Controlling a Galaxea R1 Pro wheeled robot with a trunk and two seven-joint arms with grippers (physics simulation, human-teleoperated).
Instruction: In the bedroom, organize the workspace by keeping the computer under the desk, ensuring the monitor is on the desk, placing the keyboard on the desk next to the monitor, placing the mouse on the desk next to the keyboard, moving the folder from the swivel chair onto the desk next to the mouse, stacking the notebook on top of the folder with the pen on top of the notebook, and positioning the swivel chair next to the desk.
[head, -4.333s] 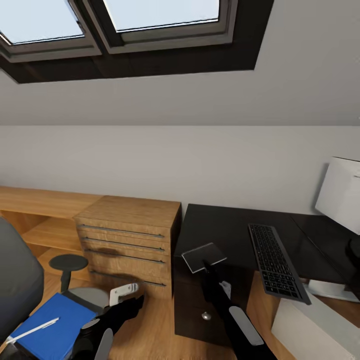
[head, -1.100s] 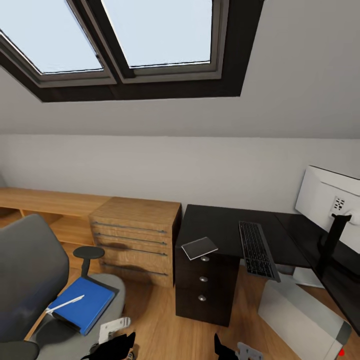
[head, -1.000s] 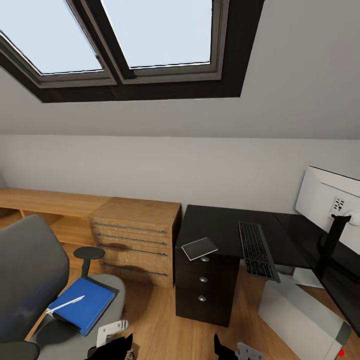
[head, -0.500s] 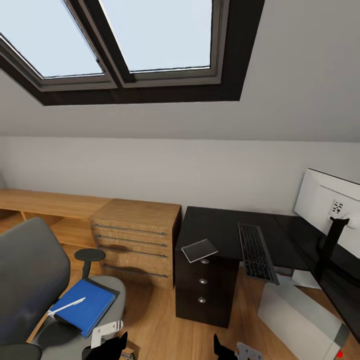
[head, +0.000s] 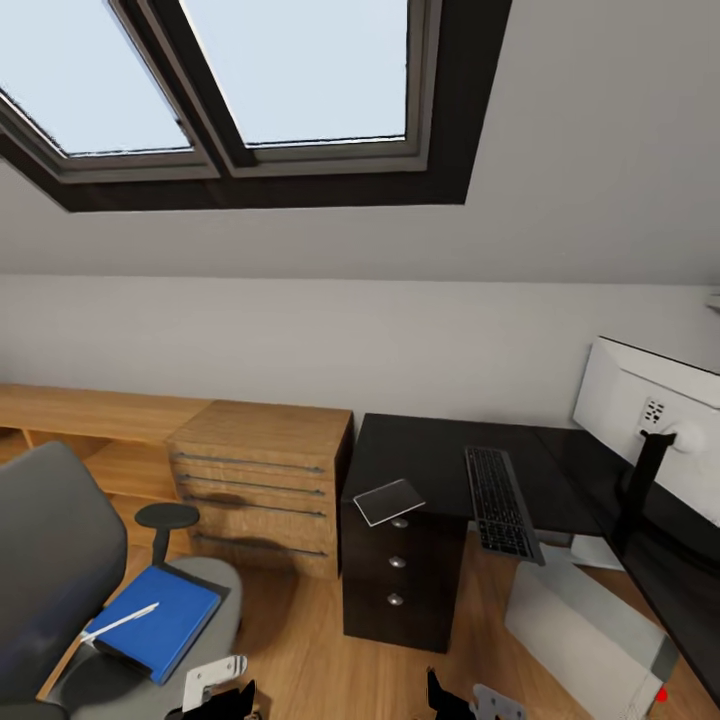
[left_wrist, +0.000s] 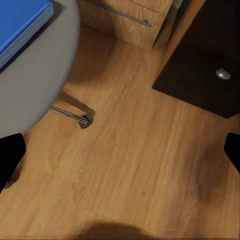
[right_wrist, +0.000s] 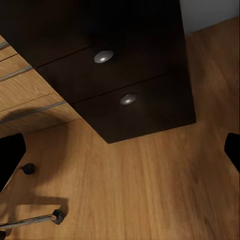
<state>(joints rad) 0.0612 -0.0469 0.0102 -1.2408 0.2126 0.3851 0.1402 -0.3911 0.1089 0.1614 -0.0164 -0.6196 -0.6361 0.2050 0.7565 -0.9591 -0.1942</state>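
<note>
Your left pincer (left_wrist: 120, 155) spread wide over bare floor (left_wrist: 130, 165), folder (left_wrist: 20, 20) on the chair (left_wrist: 40, 75) beside it, your right pincer (right_wrist: 120, 160) equally spread, counter (right_wrist: 100, 60) drawers just ahead.

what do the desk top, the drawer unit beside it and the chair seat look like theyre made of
Desk: glossy black, probably laminate or lacquer; it mirrors the monitor stand. Drawer unit: light wood or veneer, visible grain, metal bar handles. Swivel chair seat: matte grey, seemingly fabric.
</note>
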